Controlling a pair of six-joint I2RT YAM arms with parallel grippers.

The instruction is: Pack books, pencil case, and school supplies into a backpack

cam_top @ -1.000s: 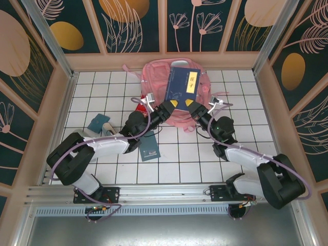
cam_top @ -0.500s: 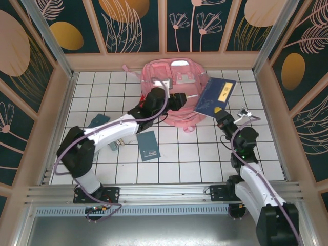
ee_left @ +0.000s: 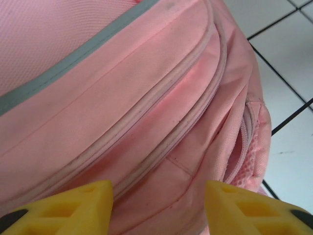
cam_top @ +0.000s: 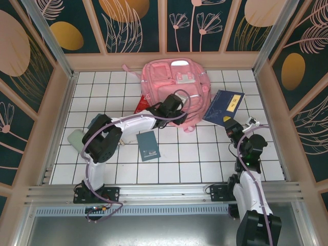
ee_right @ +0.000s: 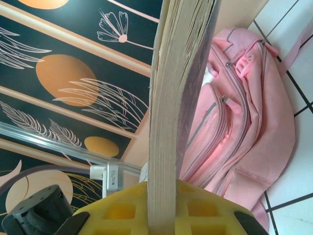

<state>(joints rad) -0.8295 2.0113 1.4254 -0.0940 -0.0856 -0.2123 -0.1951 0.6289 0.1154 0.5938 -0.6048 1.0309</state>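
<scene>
The pink backpack (cam_top: 174, 84) lies at the back middle of the tiled floor. My left gripper (cam_top: 178, 111) is at its near edge, and in the left wrist view it stands open (ee_left: 159, 208) close over the pink fabric (ee_left: 146, 98) near a zip seam, gripping nothing. My right gripper (cam_top: 228, 122) is shut on the navy book (cam_top: 224, 105), held tilted in the air to the right of the backpack. In the right wrist view the book's tan page edge (ee_right: 168, 122) rises from between the yellow fingers (ee_right: 122, 210), with the backpack (ee_right: 244, 122) beyond. A pale green oblong (cam_top: 77, 137) lies far left; I cannot tell whether it is the pencil case.
A small teal book (cam_top: 148, 145) lies flat on the tiles in front of the backpack. A red piece (cam_top: 140, 105) shows at the backpack's left edge, beside my left arm. Wooden walls fence the floor on three sides.
My right arm has swung the navy book from over the backpack out to its right. My left arm has stretched across to the backpack's near edge, uncovering the pale green oblong.
</scene>
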